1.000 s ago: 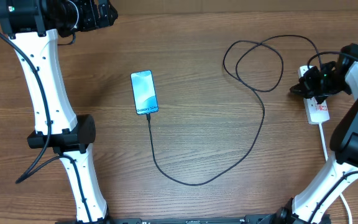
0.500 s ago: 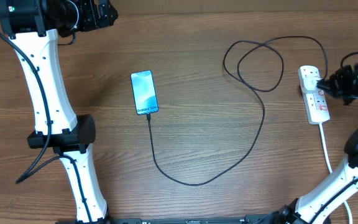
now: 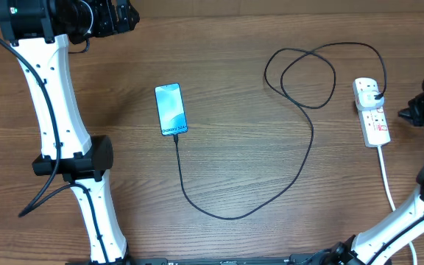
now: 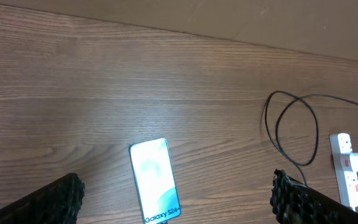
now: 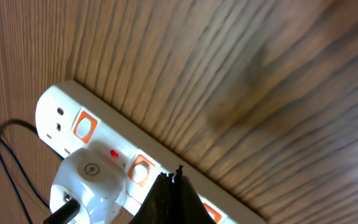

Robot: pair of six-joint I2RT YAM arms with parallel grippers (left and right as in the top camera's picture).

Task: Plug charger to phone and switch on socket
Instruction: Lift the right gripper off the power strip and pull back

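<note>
The phone [image 3: 171, 109] lies flat mid-table, its light blue screen up, and also shows in the left wrist view [image 4: 155, 180]. The charger's thin black cable [image 3: 311, 140] runs from the phone's near end, loops right and ends at a white adapter [image 5: 86, 180] plugged into the socket [image 3: 374, 121], a white power strip. A small red light [image 5: 114, 154] glows beside the adapter. My right gripper [image 5: 171, 180] [image 3: 412, 112] is shut and empty, just right of the strip. My left gripper [image 4: 176, 186] is open and empty, high above the phone at the far left [image 3: 120, 16].
The strip's thick white cord [image 3: 386, 173] runs toward the table's near edge. The cable makes two loose loops [image 3: 300, 73] left of the strip. The strip has orange rocker switches [image 5: 84, 124] beside its outlets. The left arm's white links [image 3: 54, 110] stand along the left side.
My right gripper has drawn back to the right, from over the strip's far end to beside it near the frame's edge. The left arm, phone and cable have not moved.
</note>
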